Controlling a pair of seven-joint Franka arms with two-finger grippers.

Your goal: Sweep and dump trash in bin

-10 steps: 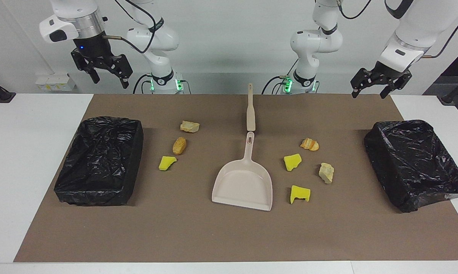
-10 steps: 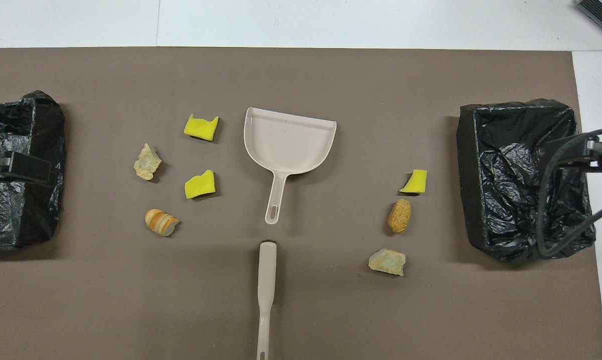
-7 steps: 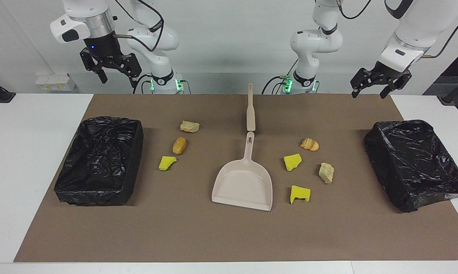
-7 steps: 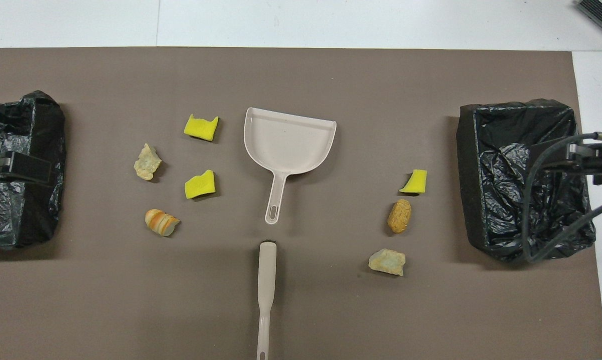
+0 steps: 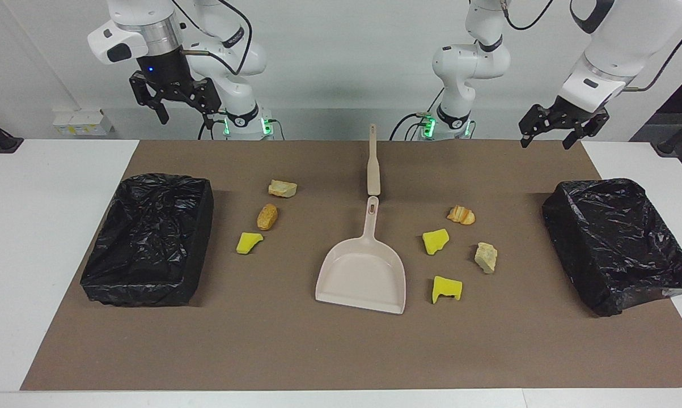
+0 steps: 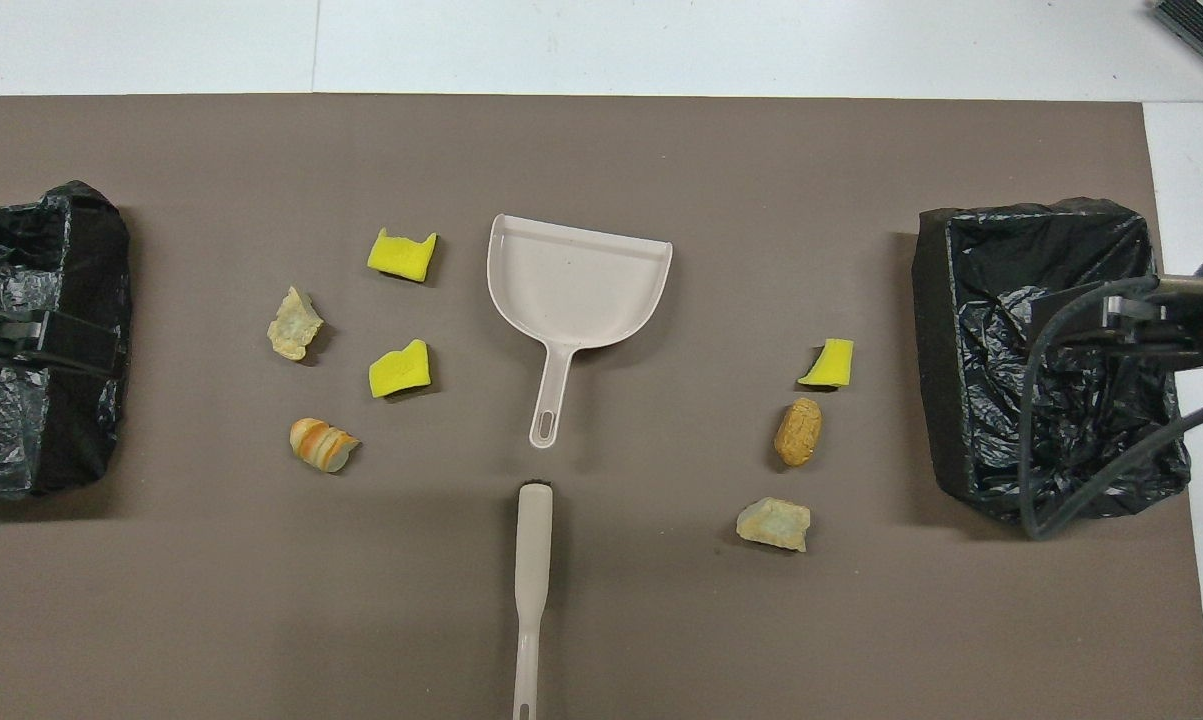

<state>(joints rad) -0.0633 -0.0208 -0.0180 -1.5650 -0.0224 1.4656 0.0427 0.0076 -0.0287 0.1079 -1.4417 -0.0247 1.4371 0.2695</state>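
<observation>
Hanging high over table: left gripper (image 5: 546,131) spread, empty; right gripper (image 5: 183,109) spread, empty.

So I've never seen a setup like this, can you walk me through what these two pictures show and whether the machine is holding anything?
Two white robot arms stand at a table. One picture faces them; the other looks down from above their end. The right gripper and the left gripper hang open and empty, high above the table. On the brown paper mat lie a beige plastic dustpan, a beige brush just nearer the robots, and seven small yellow, tan and orange lumps of trash. A black bag-lined bin sits at the right arm's end, and another black bag-lined bin at the left arm's.
</observation>
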